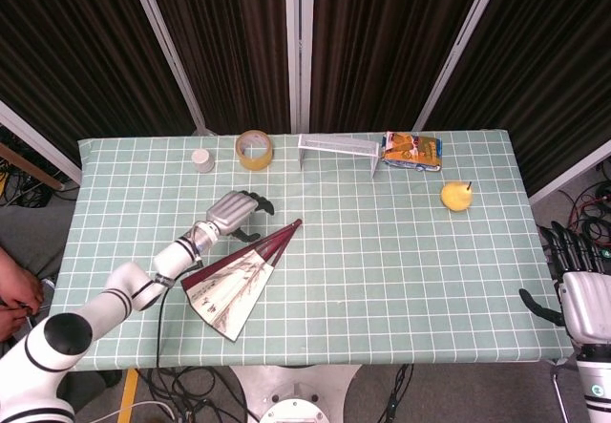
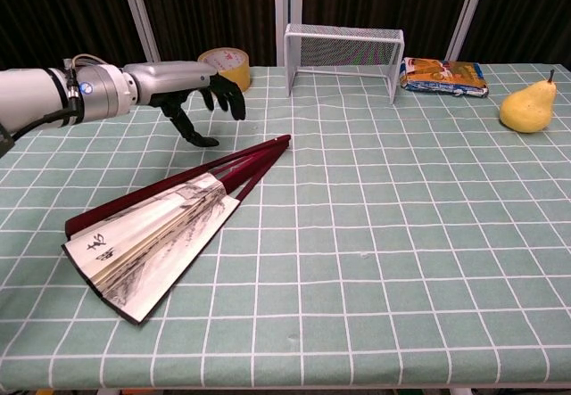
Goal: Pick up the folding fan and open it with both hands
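Note:
The folding fan (image 1: 239, 280) (image 2: 156, 230) lies partly spread on the green checked cloth, with dark red ribs pointing up-right and a painted paper leaf toward the front left. My left hand (image 1: 234, 212) (image 2: 183, 87) hovers just behind the fan's rib end with fingers apart and curved downward, holding nothing. My right hand (image 1: 578, 285) hangs off the table's right edge, fingers spread and empty; the chest view does not show it.
A tape roll (image 1: 254, 149) (image 2: 225, 63), a white wire rack (image 1: 339, 146) (image 2: 343, 47), a snack packet (image 1: 412, 150) (image 2: 443, 76) and a pear (image 1: 456, 195) (image 2: 525, 107) stand along the back. A small white cup (image 1: 202, 159) sits at the back left.

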Robot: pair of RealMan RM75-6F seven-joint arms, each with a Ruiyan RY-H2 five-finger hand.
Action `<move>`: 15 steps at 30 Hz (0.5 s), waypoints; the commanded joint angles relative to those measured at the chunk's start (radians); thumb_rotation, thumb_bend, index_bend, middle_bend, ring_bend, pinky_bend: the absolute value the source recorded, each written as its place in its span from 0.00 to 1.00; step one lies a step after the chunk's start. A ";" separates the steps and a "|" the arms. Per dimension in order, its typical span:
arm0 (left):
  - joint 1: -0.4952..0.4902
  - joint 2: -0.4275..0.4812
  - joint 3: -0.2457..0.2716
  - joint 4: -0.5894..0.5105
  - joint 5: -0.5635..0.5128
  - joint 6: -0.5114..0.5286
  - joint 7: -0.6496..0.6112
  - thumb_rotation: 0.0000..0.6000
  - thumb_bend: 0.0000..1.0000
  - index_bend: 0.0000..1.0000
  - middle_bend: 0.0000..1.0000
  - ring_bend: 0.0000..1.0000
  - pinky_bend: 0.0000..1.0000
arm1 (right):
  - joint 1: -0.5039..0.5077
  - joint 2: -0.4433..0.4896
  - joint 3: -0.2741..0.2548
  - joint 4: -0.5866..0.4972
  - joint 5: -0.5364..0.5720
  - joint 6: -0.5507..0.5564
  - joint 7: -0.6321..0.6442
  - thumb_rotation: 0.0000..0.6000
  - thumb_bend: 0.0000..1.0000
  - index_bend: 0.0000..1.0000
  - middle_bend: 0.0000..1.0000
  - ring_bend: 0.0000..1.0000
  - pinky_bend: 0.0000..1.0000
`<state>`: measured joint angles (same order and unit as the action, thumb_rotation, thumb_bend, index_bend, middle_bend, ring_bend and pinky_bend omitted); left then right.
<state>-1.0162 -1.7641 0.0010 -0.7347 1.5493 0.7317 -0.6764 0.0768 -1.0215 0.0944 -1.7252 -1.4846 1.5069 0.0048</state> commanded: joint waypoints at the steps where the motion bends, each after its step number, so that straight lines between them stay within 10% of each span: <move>1: -0.033 0.091 -0.046 -0.149 -0.099 -0.171 -0.027 1.00 0.26 0.36 0.44 0.41 0.47 | -0.001 0.001 0.000 0.000 0.000 0.001 0.002 1.00 0.12 0.00 0.00 0.00 0.00; 15: -0.037 0.112 -0.129 -0.304 -0.375 -0.264 0.323 1.00 0.21 0.36 0.44 0.41 0.48 | -0.004 0.002 -0.001 0.018 0.001 -0.002 0.027 1.00 0.12 0.00 0.00 0.00 0.00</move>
<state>-1.0519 -1.6570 -0.1148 -1.0116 1.2189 0.4743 -0.4076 0.0728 -1.0199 0.0938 -1.7076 -1.4840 1.5058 0.0310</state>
